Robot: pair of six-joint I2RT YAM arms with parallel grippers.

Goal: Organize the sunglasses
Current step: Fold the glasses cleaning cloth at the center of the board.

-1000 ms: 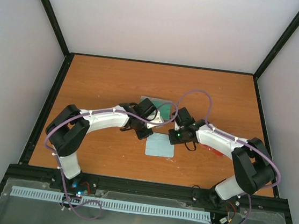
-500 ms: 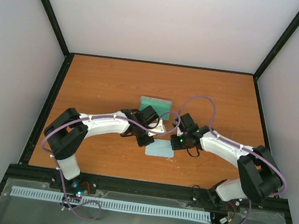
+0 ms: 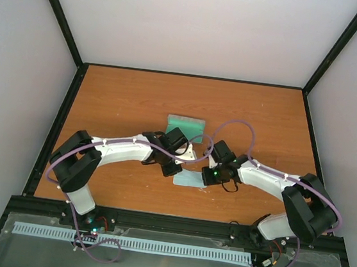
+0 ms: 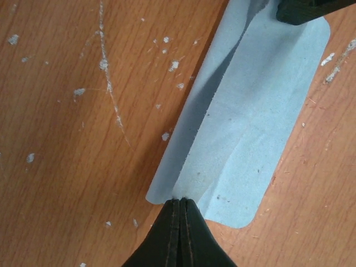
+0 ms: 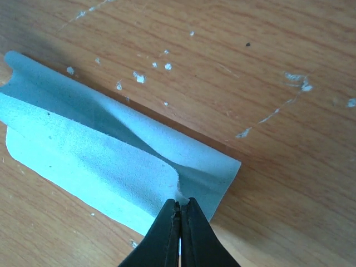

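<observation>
The sunglasses do not show in any view. A pale blue cloth (image 3: 190, 180) lies on the wooden table between the two arms, with its far edge lifted and folded over toward the near side. My left gripper (image 4: 181, 200) is shut on one corner of that lifted edge of the cloth (image 4: 250, 128). My right gripper (image 5: 181, 201) is shut on the other corner of the same cloth (image 5: 83, 144). The tip of the right gripper's fingers (image 4: 306, 11) shows at the top right of the left wrist view.
An open grey case with teal-green lining (image 3: 186, 123) lies just beyond the grippers, partly covered by the wrists. The table (image 3: 125, 95) has scratched, speckled wood. Black frame rails run along its edges, and purple cables loop over both arms.
Both grippers have moved toward the near edge, drawing the cloth's far edge with them. The cloth now shows as a narrower strip, and more of the case is uncovered.
</observation>
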